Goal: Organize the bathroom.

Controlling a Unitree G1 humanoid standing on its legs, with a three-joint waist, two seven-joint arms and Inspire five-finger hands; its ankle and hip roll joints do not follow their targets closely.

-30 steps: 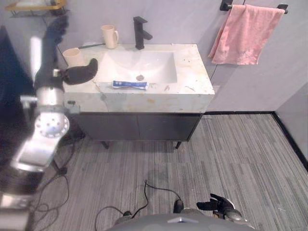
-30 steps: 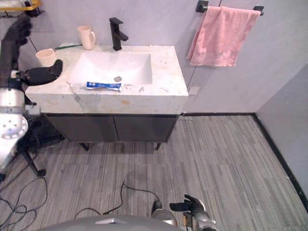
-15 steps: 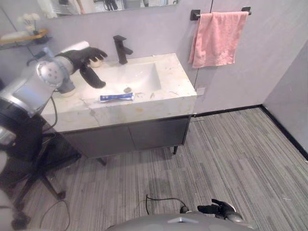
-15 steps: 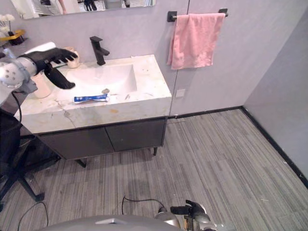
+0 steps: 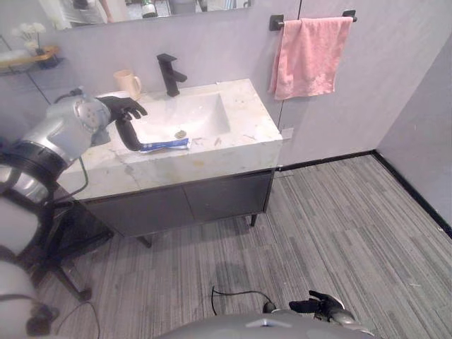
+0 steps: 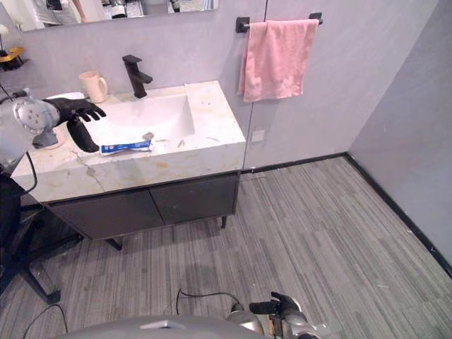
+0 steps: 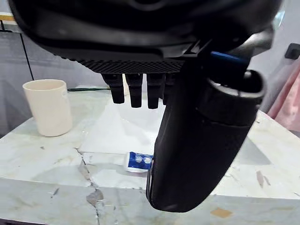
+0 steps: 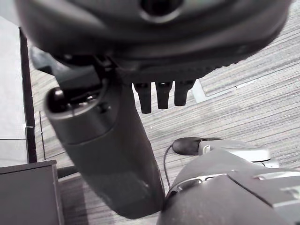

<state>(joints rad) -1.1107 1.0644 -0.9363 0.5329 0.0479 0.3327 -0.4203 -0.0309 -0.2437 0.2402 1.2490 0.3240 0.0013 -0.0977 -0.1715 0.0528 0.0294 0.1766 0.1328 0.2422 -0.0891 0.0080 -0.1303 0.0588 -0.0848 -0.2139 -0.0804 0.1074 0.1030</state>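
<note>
Left hand [image 5: 126, 116] has swung down from beside the cups, thumb now just above toothpaste tube [image 5: 164, 144]; camera shifted too.

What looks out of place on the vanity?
The toothpaste tube lies flat on the counter's front edge by the basin, not stood in a cup. The marble shows a crack and stains near its front. The left robot hand hovers open over the tube's end.
</note>
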